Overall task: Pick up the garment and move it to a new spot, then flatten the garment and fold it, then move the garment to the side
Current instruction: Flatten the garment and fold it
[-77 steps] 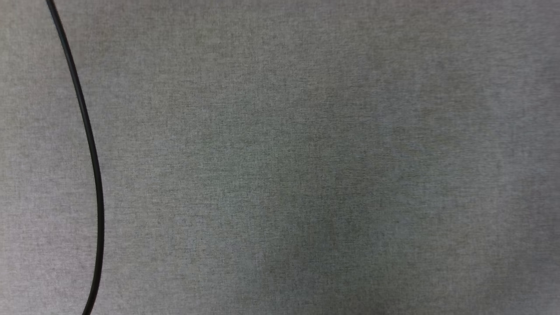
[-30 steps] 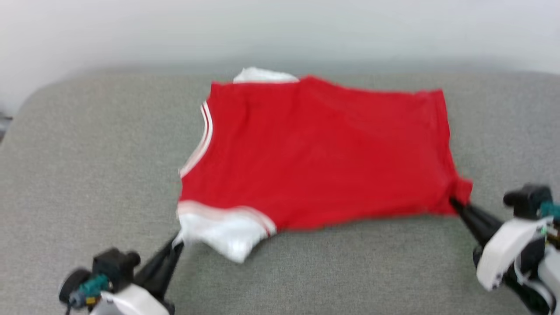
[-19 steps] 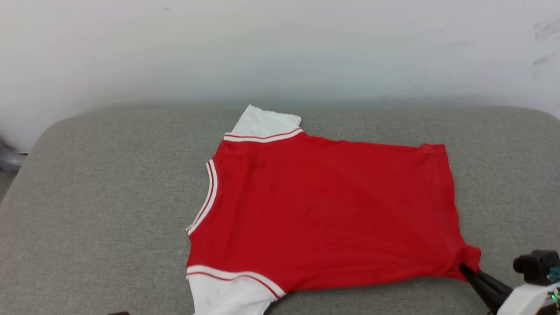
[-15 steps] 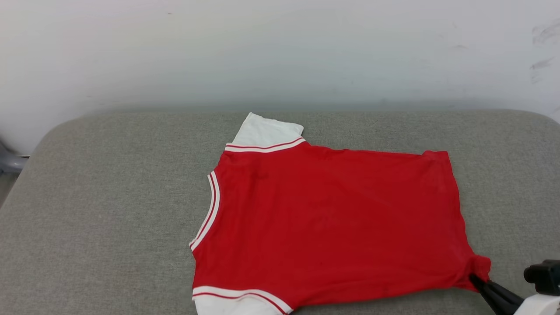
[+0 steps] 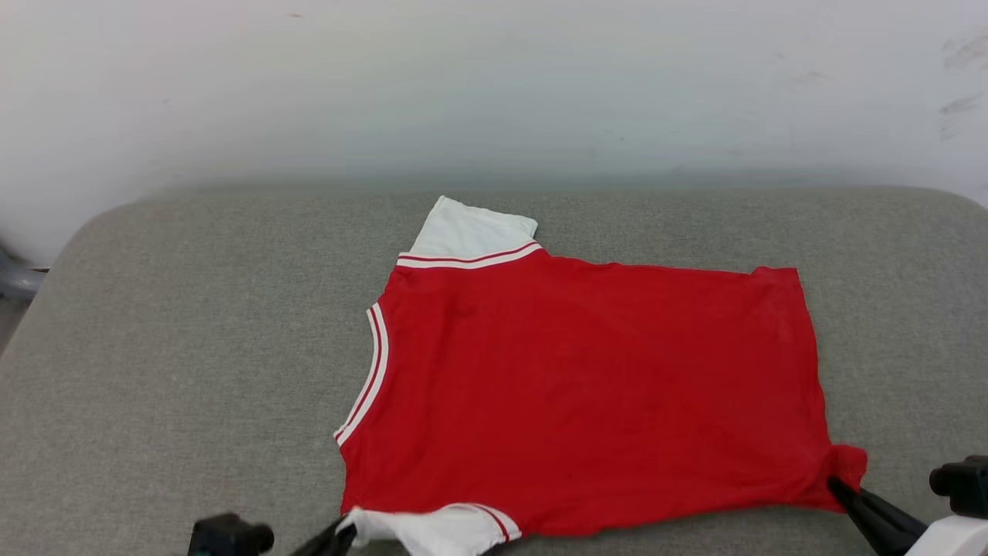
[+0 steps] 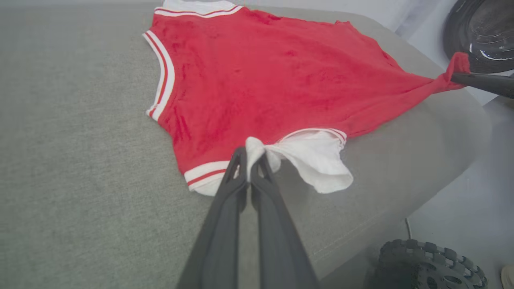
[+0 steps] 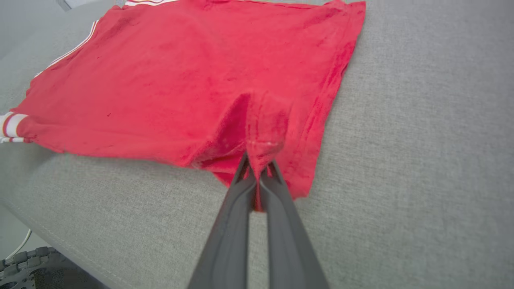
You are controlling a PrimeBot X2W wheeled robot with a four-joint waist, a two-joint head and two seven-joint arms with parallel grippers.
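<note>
Progress, head view: garment (image 5: 587,386) lies spread on the grey cushioned surface (image 5: 193,347), plain red side up, neckline to the left and hem to the right. You have it laid out at a spot. By my reading, final smoothing, the fold and the move aside are all left to do. Left gripper (image 5: 340,535) has its fingers clamped on the near white sleeve (image 5: 440,533). Right gripper (image 5: 840,488) has its fingers clamped on the near hem corner, which is drawn to a point. The far sleeve lies flat.

Left wrist view: fingers pressed together on a pinch of the white sleeve, which is bunched, lifted and hanging slack. The fabric is a thin, soft knit with red-white striped trim at the cuff and neckline. The red body is pulled taut toward the other arm's dark tip.

Right wrist view: fingers together on a raised red ridge of cloth, and the hem edge curls beside it. The surface is a coarse grey weave, padded, with a rounded, stitched front edge.
</note>
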